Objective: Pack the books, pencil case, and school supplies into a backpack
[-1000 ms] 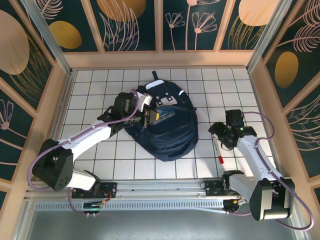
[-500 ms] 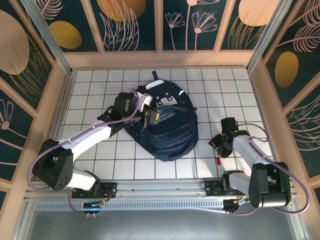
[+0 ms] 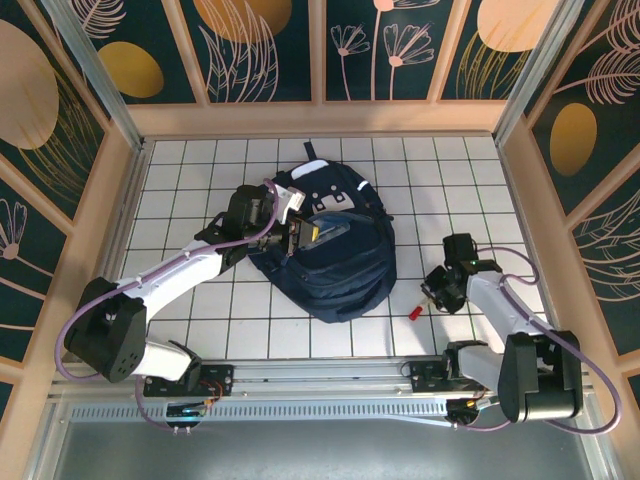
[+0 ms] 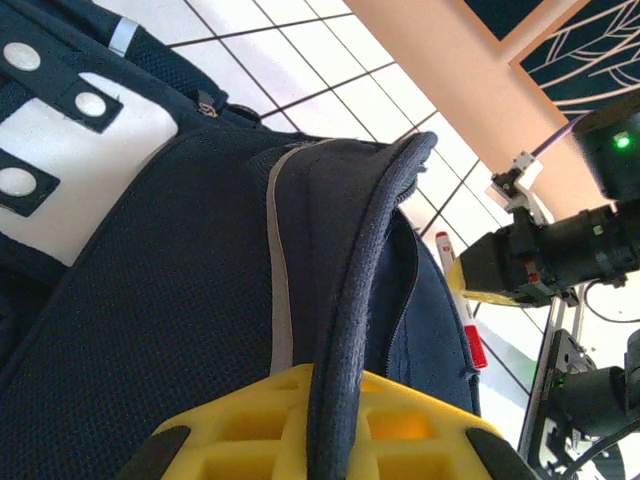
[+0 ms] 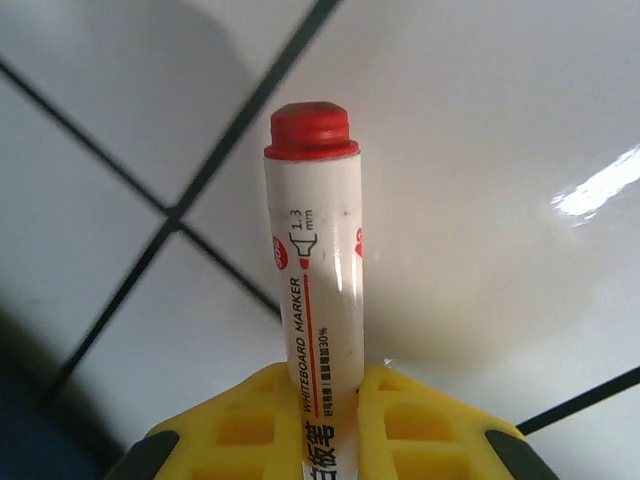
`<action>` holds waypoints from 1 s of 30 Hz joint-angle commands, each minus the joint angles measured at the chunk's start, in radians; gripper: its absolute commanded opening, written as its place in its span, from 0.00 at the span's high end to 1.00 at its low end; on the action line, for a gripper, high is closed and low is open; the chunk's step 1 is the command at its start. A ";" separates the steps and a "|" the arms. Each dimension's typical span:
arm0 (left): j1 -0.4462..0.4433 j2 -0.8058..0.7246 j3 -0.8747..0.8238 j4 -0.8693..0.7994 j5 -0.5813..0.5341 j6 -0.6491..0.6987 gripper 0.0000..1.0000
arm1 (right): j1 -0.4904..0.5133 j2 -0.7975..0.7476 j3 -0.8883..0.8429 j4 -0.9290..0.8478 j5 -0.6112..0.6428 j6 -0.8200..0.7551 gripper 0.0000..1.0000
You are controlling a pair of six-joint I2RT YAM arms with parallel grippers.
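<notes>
The navy backpack [image 3: 340,255] lies in the middle of the tiled table, its top opening gaping. My left gripper [image 3: 296,238] is shut on the rim of that opening [image 4: 345,330] and holds it raised. A bit of yellow [image 3: 318,235] shows inside the opening; it is a finger of my left gripper. To the right of the bag, my right gripper [image 3: 432,293] is shut on a white whiteboard marker [image 5: 312,270] with a red cap [image 3: 415,312], one of the school supplies, just above the tiles. The pencil case is hidden.
Wooden walls [image 3: 520,200] ring the tiled table [image 3: 200,170]. The arms' base rail [image 3: 330,375] runs along the near edge. Bare tiles lie between the backpack and the right gripper.
My right gripper dropped onto the marker lying on the tiles and shut on it. The marker's red end has swung left toward the backpack. The left arm has not moved.
</notes>
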 commanded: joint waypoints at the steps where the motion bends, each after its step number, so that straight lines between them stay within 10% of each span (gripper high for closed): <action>1: -0.002 -0.033 0.023 0.042 0.011 0.014 0.94 | 0.035 -0.079 0.106 -0.029 -0.157 0.099 0.89; 13: -0.002 -0.020 0.035 0.120 0.072 -0.050 0.93 | 0.402 0.021 0.311 0.415 -0.134 0.643 0.88; 27: -0.002 -0.009 -0.021 0.277 0.093 -0.176 0.93 | 0.543 0.351 0.384 0.659 -0.052 0.711 0.88; 30: -0.002 -0.010 -0.022 0.273 0.084 -0.178 0.93 | 0.567 0.383 0.430 0.593 -0.015 0.682 0.71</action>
